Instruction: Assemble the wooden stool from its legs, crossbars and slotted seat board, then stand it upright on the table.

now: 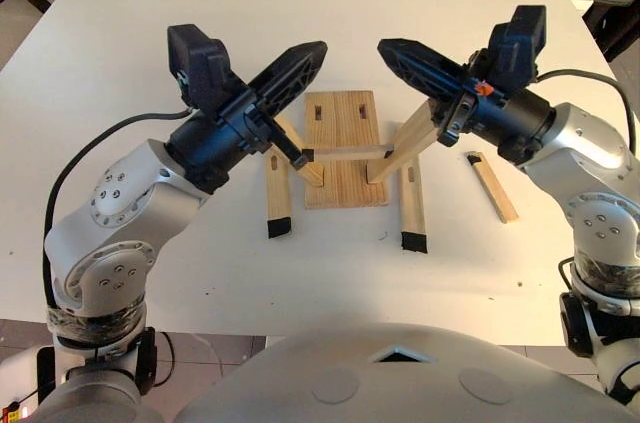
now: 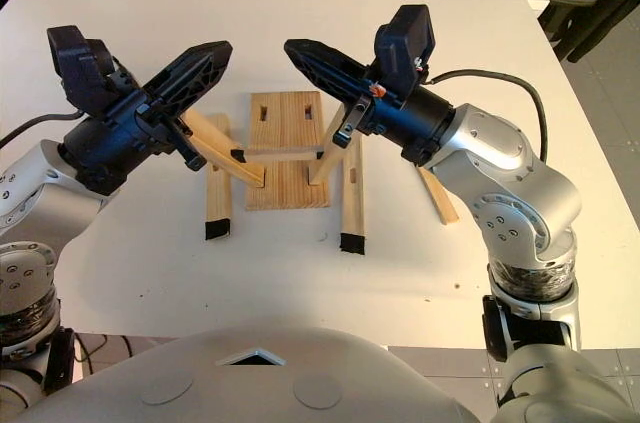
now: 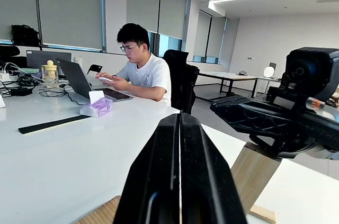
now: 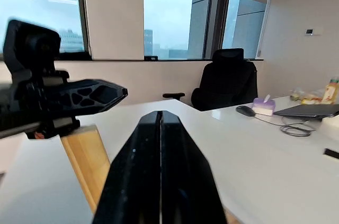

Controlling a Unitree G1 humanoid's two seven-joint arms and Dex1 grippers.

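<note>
**Silver arms, black pincers**

We see the left arm (image 1: 120, 228) and the right arm (image 1: 592, 178) built of rounded silver-grey shells, with screw-ringed joint discs (image 1: 112, 188). A black cable (image 1: 75, 178) trails along each. The left pincer (image 1: 300, 61) and right pincer (image 1: 402, 55) are black, long and tapered, with ribbed cut-outs. An orange tab (image 1: 482, 89) marks the right wrist.

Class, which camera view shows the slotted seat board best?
Left eye view: the seat board lies flat, slots visible, legs crossing its front. Right eye view shows the same; wrist views catch barely an edge.
</note>
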